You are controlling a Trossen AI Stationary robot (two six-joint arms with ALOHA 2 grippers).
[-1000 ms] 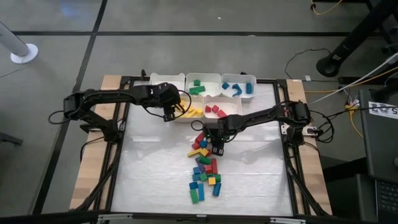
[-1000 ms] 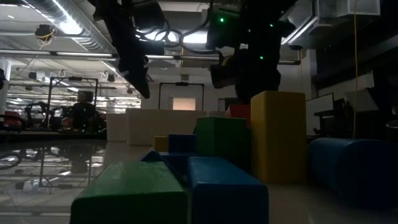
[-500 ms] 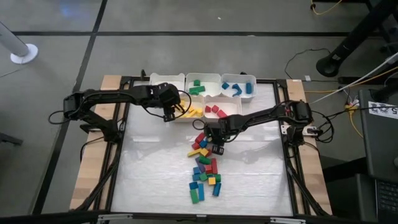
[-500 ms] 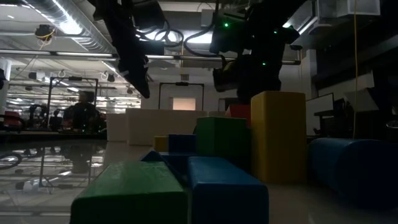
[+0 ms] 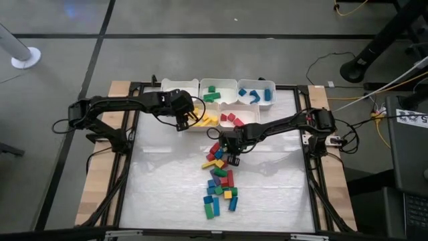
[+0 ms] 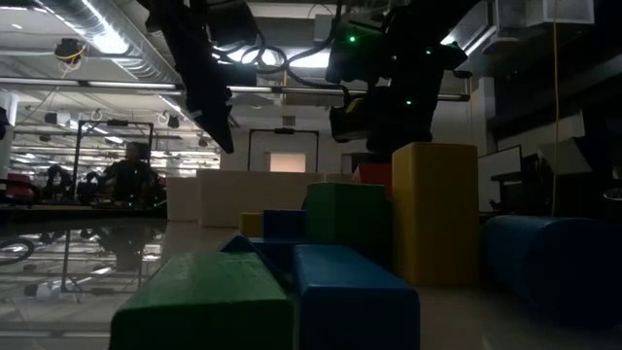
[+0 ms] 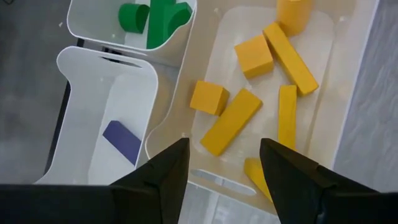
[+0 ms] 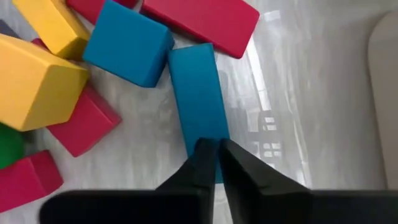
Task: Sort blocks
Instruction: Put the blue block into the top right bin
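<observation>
- My right claw (image 8: 214, 152) is squeezed fully together, its two fingers nearly touching over the near end of a long blue block (image 8: 198, 93) that lies flat on the tabletop (image 5: 267, 194); I cannot tell whether the fingers actually pinch the block.
- Seen from above, this right claw (image 5: 230, 155) sits at the top of the loose pile of blocks (image 5: 219, 181), just below the white bins (image 5: 227, 86).
- Beside the long blue block lie a blue cube (image 8: 127, 43), a long red block (image 8: 199, 22) and a big yellow block (image 8: 37, 84), with smaller red pieces near them.
- My left claw (image 7: 221, 168) stands well open and holds nothing; it hangs over the bin of yellow blocks (image 7: 267, 81).
- Next to that bin, one bin holds green blocks (image 7: 155, 15) and another holds a single purple block (image 7: 122, 140).
- From above, the left claw (image 5: 186, 118) is at the lower-left bin of the group.
</observation>
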